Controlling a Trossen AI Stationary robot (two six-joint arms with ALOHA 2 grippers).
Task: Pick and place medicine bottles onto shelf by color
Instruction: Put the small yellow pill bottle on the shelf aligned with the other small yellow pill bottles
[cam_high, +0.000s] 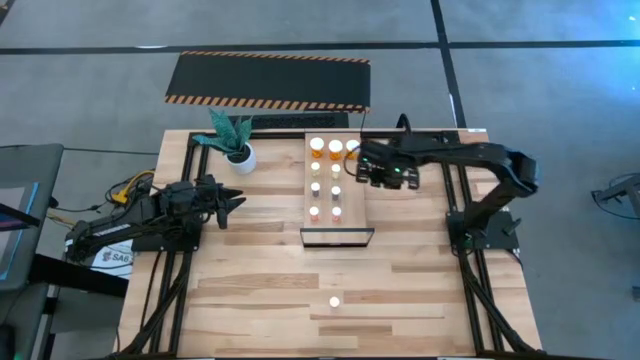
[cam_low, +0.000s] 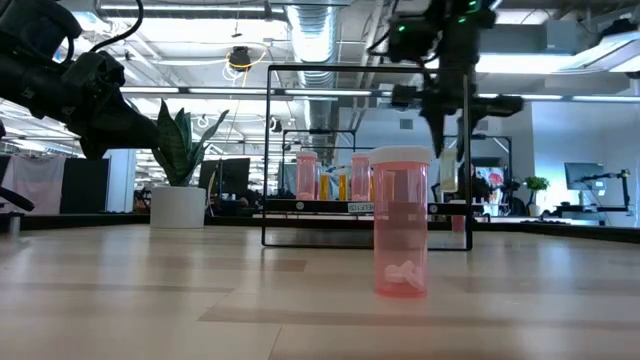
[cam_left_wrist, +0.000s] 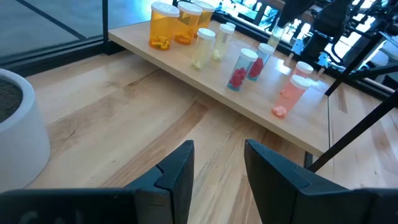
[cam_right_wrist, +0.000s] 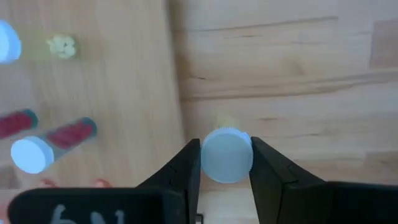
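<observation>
A: What is seen at the right gripper (cam_right_wrist: 226, 163)?

B: Its two fingers are closed on a small bottle (cam_right_wrist: 227, 155), seen from above in the right wrist view as a white cap pressed between the pads. A hint of yellow is glimpsed beneath the cap, but the body is hidden. In the high view the right gripper (cam_high: 388, 176) is placed just beside the shelf (cam_high: 352, 205), past its long edge, at the far end.

A: Is the bottle resting on anything?

B: No, it is held up in the air. In the low view the gripped bottle is seen just to the right of a pink bottle (cam_low: 401, 222) close to the camera.

A: And that pink bottle?

B: It is stood alone on the tabletop (cam_high: 260, 290), well apart from the shelf, and is shown in the high view only as a small bright cap (cam_high: 335, 301).

A: What is held on the shelf?

B: Two rows of white-capped bottles are seen in the left wrist view: orange bottles (cam_left_wrist: 163, 26) at the far end, then yellowish, red-filled and pink ones. Their colours are washed out from above.

A: The left gripper (cam_left_wrist: 217, 167)?

B: It is hung partly open with nothing between the fingers, near the white plant pot (cam_high: 241, 157), well apart from the shelf. The pot is cut off in its own wrist view.
</observation>
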